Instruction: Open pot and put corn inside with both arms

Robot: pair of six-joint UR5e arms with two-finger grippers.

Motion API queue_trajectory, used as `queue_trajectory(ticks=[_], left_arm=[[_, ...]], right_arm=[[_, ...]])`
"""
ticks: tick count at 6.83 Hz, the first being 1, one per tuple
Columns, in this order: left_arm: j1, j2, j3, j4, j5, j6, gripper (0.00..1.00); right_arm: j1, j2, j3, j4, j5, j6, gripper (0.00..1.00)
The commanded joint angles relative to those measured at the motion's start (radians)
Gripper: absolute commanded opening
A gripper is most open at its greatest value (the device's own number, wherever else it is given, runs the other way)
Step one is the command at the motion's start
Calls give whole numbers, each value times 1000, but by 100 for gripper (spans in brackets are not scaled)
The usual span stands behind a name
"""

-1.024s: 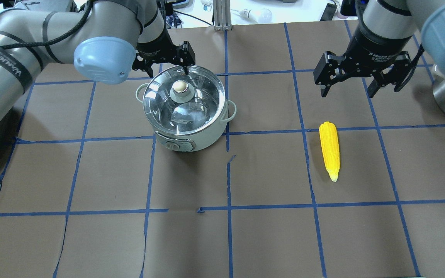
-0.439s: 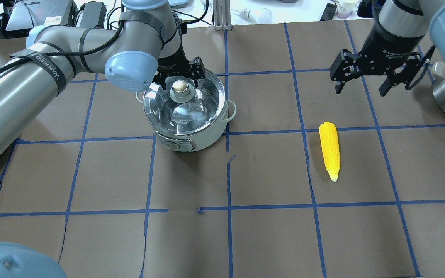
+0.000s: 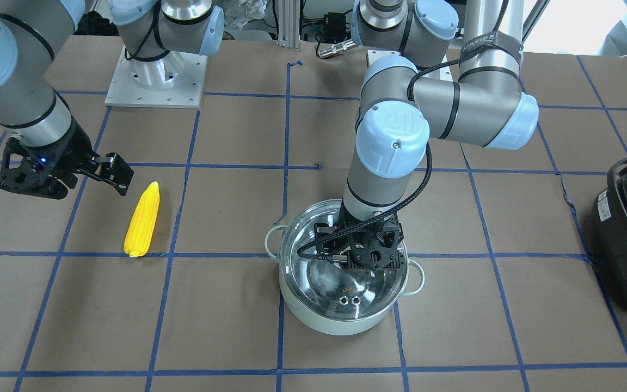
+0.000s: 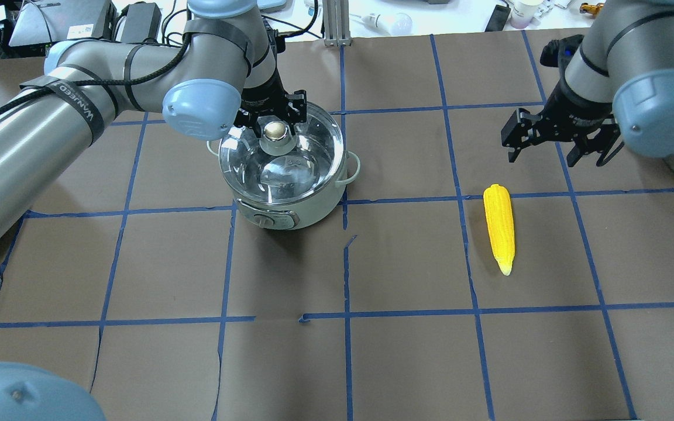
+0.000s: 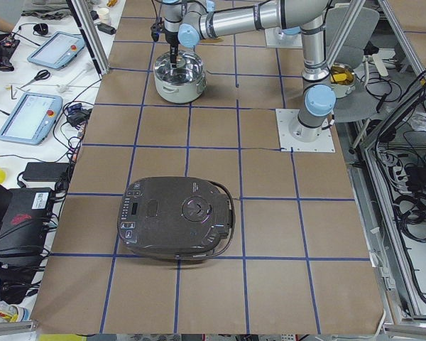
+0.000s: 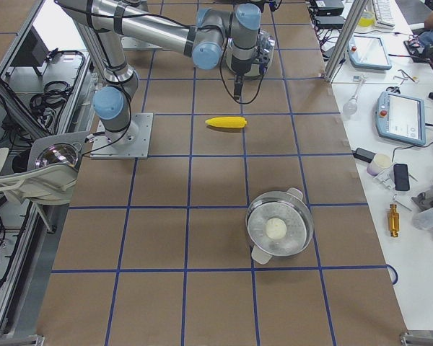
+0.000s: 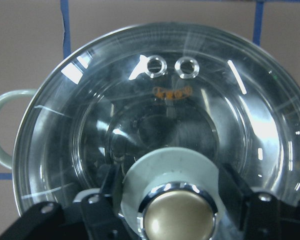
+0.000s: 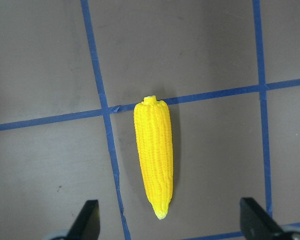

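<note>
You can read "WANLEED" in white capitals on the black strap wrapped around the left arm. A "UR" logo is embossed on that arm's blue joint cap. The small orange print on the glass lid is too blurred to read.

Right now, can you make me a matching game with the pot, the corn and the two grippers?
Things:
1. pot
2. corn
3. left gripper
4. right gripper

States:
A. open, holding nothing, near the corn
B. lying flat on the table
C. covered by its glass lid
D. open, one finger on each side of the knob

Pairs: 1-C, 2-B, 3-D, 4-A.
</note>
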Motion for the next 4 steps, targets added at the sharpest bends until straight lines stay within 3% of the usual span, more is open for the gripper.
queue_trajectory(ticks=[1,2,4], left_arm=[[0,20,0,-2,-4,0,23],[0,21,0,-4,-4,0,20],[8,38,18,-14,-6,3,5]], right_arm=[[-1,72,179,-274,-36,-34,100],[2,124,194,-322,-28,-36,100],[51,181,209,-344,-30,-36,100]])
